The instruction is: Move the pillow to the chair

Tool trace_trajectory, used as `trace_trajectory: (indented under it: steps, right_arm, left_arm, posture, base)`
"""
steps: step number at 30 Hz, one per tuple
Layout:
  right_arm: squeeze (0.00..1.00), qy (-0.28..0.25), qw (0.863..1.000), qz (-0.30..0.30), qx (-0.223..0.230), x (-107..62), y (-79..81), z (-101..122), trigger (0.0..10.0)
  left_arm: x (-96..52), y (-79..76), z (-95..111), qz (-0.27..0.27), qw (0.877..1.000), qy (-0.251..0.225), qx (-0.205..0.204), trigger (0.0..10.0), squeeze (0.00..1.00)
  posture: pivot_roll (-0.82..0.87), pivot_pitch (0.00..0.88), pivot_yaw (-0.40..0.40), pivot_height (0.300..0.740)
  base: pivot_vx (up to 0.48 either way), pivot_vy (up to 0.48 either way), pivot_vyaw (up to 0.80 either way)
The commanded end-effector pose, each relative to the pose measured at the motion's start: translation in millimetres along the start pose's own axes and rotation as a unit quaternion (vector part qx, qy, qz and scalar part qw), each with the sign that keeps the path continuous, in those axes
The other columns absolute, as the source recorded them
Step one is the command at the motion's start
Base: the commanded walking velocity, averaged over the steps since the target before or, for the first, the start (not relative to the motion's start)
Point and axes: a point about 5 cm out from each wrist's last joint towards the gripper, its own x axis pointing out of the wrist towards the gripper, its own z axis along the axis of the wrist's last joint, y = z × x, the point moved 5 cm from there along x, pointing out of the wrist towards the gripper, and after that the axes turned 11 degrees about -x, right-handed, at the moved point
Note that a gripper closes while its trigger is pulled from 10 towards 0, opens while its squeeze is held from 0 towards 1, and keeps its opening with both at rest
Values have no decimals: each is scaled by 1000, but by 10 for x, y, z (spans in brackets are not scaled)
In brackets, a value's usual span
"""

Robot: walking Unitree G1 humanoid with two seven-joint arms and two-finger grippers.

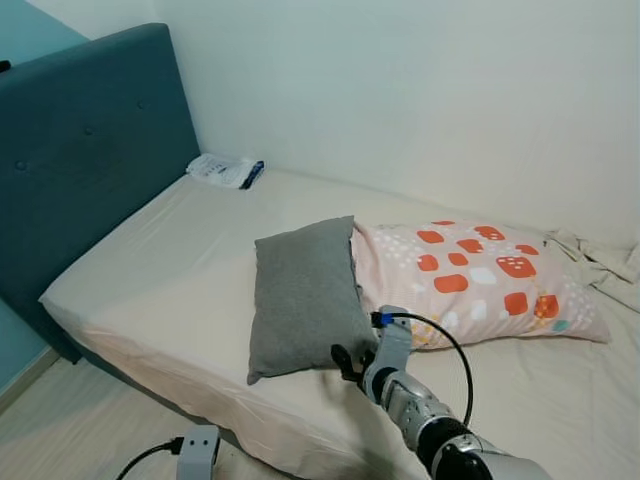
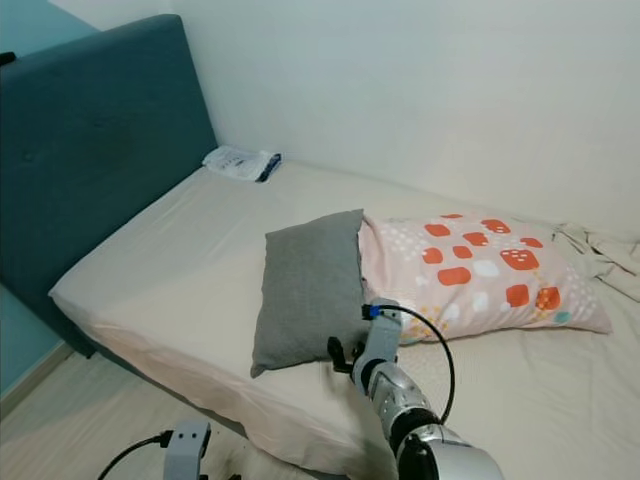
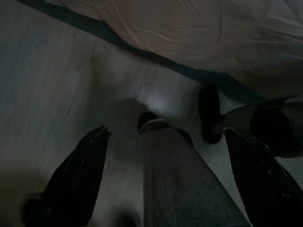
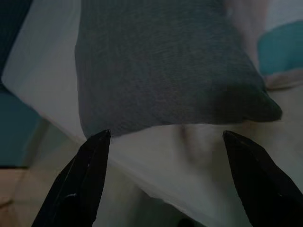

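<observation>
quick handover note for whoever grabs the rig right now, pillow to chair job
Right gripper: open, reaching over the bed edge, just short of the grey pillow, not touching it.
Left gripper: open, hanging idle low beside the bed, over the floor.
Grey pillow lies on the bed, its right edge against the patterned pillow.
Done: approach only. Left: grasp a pillow, lift it, find the chair and set it there.
</observation>
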Motion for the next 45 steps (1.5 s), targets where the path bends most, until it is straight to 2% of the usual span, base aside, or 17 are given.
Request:
trace_trajectory:
  steps: [1, 8, 18, 20, 22, 24, 27, 31, 36, 40, 45]
  right_arm:
    - [0, -6, 1000, 11, 14, 20, 63, 56, 10000]
    - [0, -32, 999, 21, 24, 46, 121, 220, 10000]
    - [0, -40, 998, 23, 50, 55, 157, 246, 10000]
    - [0, -59, 995, 19, 78, 54, 132, 320, 10000]
    - [0, -65, 994, 18, 85, 53, 126, 343, 10000]
    - [0, -103, 987, 7, 127, 35, 28, 501, 10000]
    - [0, -119, 983, -2, 143, 20, -36, 560, 10000]
    - [0, -121, 982, -17, 144, 12, -96, 581, 10000]
    - [0, -160, 975, -44, 145, -42, -284, 804, 10000]
    - [0, -183, 974, -40, 127, -65, -310, 957, 10000]
    - [0, -195, 974, -38, 111, -89, -356, 1113, 10000]
  left_arm:
    - [-12, 0, -74, -1, 1000, 11, 2, 10000, 0]
    - [-14, -26, -109, -7, 1000, 16, 8, 10000, 0]
    - [-55, -15, -240, -12, 999, 26, 18, 10000, 0]
    - [-79, -7, -308, -18, 999, 33, 27, 10000, 0]
    - [-85, -6, -322, -19, 999, 34, 30, 10000, 0]
    - [-106, -6, -373, -27, 998, 39, 41, 10000, 0]
    - [-124, -13, -417, -34, 997, 42, 49, 10000, 0]
    - [-140, -12, -452, -38, 997, 44, 56, 10000, 0]
    - [-161, -47, -512, -47, 996, 45, 60, 10000, 0]
    - [-172, -67, -544, -50, 996, 44, 60, 10000, 0]
    - [-152, -112, -465, -51, 998, 20, 28, 10000, 0]
  posture:
    - [0, 101, 42, 661]
    - [5, 122, 43, 621]
    - [38, 185, 60, 621]
    - [59, 218, 76, 621]
    - [59, 218, 76, 621]
    - [77, 253, 98, 621]
    - [84, 266, 108, 621]
    - [92, 278, 114, 621]
    - [101, 307, 121, 621]
    - [99, 325, 120, 621]
    - [96, 382, 108, 621]
  base:
    - [0, 0, 0]
    - [0, 0, 0]
    - [0, 0, 0]
    - [0, 0, 0]
    - [0, 0, 0]
    - [0, 0, 0]
    - [0, 0, 0]
    - [0, 0, 0]
    - [0, 0, 0]
    - [0, 0, 0]
    - [0, 0, 0]
